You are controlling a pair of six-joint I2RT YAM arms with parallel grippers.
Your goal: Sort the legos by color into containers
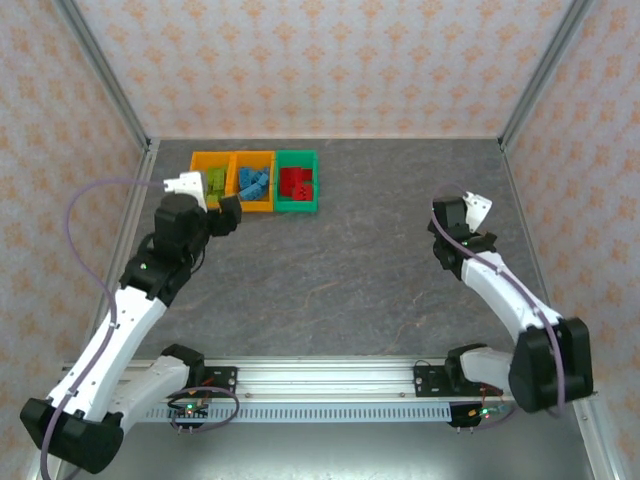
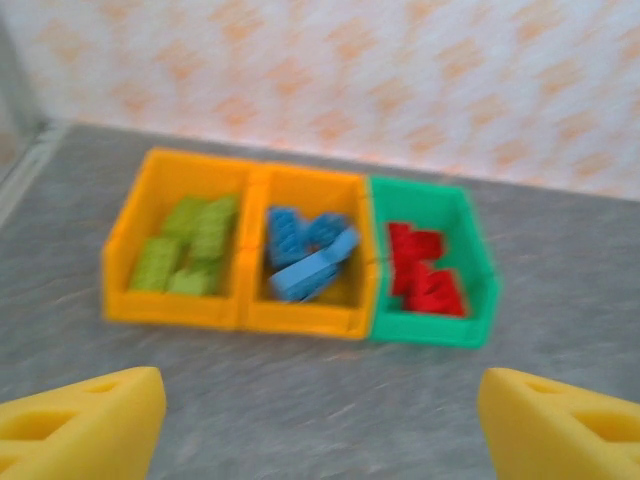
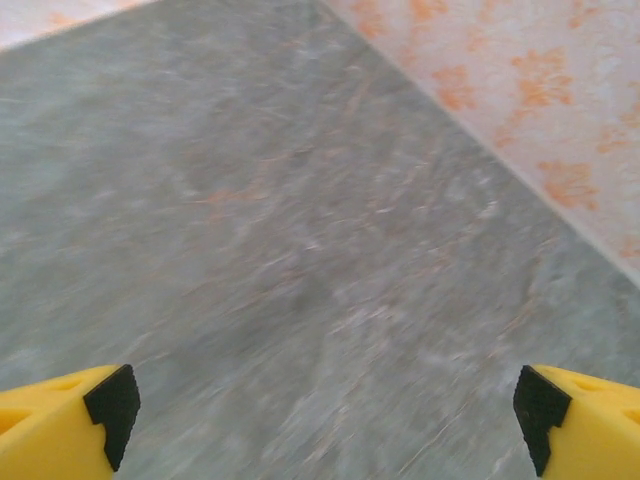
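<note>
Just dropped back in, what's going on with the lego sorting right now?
The bricks sit sorted in the joined row: lime green legos in the left orange-yellow bin, blue legos in the middle orange-yellow bin, red legos in the green bin. The left gripper hangs open and empty just in front of the row. The right gripper is open and empty over the table, far to the right. The sorting looks done.

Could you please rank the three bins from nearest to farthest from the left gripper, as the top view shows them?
1. left orange bin, holding the lime legos: left end of the row, right at the left gripper.
2. middle orange bin, holding the blue legos: centre of the row.
3. green bin, holding the red legos: right end.
</note>
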